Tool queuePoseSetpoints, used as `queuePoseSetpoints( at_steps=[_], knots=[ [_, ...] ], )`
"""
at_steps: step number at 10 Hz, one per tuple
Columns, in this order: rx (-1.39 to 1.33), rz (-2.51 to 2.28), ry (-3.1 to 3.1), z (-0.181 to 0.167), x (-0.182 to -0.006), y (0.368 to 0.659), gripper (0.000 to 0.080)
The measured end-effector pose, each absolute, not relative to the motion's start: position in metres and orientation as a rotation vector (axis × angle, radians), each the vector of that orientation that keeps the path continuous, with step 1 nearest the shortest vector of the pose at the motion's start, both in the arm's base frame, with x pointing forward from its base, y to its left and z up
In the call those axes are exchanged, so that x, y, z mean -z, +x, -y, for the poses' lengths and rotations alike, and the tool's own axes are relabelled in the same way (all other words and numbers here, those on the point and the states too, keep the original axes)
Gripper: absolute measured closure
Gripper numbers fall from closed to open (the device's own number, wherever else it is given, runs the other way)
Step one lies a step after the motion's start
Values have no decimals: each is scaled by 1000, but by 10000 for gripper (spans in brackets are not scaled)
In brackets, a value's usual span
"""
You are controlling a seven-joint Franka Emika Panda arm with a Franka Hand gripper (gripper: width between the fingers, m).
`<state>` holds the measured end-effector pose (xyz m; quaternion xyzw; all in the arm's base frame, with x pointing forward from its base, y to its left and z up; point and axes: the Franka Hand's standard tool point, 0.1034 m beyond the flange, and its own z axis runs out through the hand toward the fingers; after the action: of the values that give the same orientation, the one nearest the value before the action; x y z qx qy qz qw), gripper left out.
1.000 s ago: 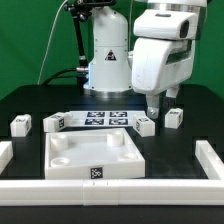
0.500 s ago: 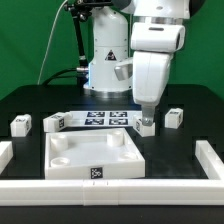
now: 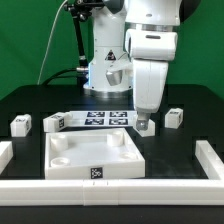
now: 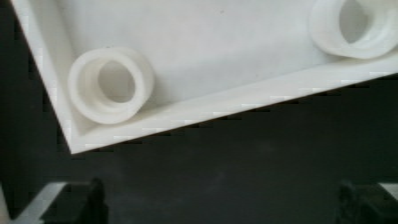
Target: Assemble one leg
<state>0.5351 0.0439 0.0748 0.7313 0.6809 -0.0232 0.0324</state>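
Your gripper [image 3: 146, 117] hangs low over the black table [image 3: 190, 125], toward the exterior view's right of centre. It is released. In the wrist view the two dark fingers [image 4: 68, 201] stand wide apart with only the dark tabletop between them, and they grasp nothing.

In the exterior view the leg [image 3: 147, 126] sits behind the fingertips, partly hidden by them. It is a small, stubby white block with a black-and-white square tag on the face turned toward the camera. You cannot tell from either view whether the fingertips touch it. The leg rests on the table just off the exterior view's right end of the marker board [image 3: 95, 118].

A second leg [image 3: 174, 117] of the same kind lies close by, further to the exterior view's right and slightly farther back. A third leg [image 3: 55, 122] sits at the marker board's other end. A fourth leg [image 3: 20, 124] lies well apart, at the exterior view's left.

Nearer to the camera than the marker board lies the tray [image 3: 90, 150], large, white and square, with raised rims and a small tag on its near wall. The wrist view shows one of its corners with two round recesses, one of them [image 4: 107, 85] close to the edge. A low white wall [image 3: 110, 190] runs along the table's near edge.
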Motion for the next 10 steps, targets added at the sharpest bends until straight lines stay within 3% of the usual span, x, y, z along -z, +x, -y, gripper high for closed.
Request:
queuePoseSetpoints(
  at_steps=[4,10],
  knots=[
    [71,-2392,1967,0,-59,512,150],
    [80,-2421,1948,7,-53,502,150]
  ],
)
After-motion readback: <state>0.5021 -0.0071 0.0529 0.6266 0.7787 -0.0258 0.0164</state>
